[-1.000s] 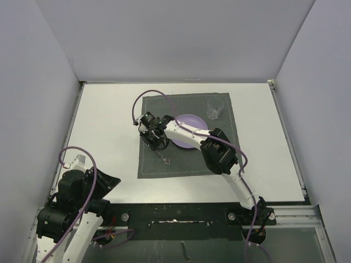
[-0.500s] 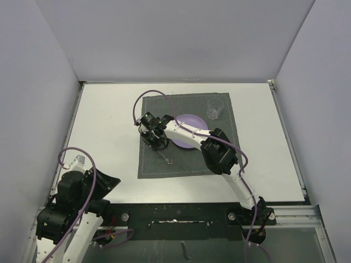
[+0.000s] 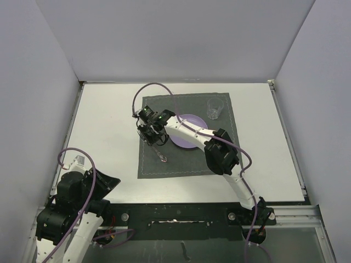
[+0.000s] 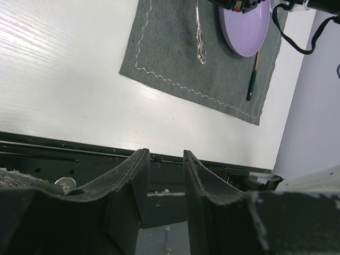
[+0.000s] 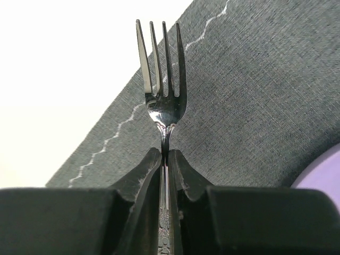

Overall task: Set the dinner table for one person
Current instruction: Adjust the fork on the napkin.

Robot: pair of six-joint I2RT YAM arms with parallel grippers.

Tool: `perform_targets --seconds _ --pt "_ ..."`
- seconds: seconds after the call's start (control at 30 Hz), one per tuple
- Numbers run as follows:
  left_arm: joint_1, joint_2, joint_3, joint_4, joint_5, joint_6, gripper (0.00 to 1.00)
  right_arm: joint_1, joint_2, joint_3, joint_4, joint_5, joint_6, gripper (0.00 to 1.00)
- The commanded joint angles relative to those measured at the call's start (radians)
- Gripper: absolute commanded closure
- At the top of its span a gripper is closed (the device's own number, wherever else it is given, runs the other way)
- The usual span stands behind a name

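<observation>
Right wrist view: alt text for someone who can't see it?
The right gripper pinches a silver fork by its neck, tines pointing away, over a dark grey stitched placemat. White table at left, lilac plate edge lower right.

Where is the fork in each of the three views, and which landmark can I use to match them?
Top external: the fork slants out below the right gripper, just left of picture centre.
Left wrist: at the top edge, right of centre.
Right wrist: in the centre, tines up, clamped between the jaws.
Shared landmark: the purple plate, just right of the fork in every view.
</observation>
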Motion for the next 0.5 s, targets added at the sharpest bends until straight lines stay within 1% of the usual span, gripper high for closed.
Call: perform_targets --seconds 0.0,0.17,0.33,0.47 --pt "0.005 -0.033 0.005 0.03 0.012 -0.006 0.7 0.012 -0.084 0.122 -0.065 0.038 0.134 1.0" --pt "0.004 -0.051 -0.004 0.038 0.035 -0.016 0.7 0.019 -0.068 0.142 -0.095 0.106 0.326 1.0" --pt "0.004 -0.059 0.014 0.031 0.044 -0.014 0.7 0.024 -0.012 0.18 -0.159 0.159 0.467 1.0" --pt "0.004 -0.074 0.014 0.034 0.059 -0.015 0.7 0.033 -0.003 0.138 -0.16 0.212 0.572 1.0"
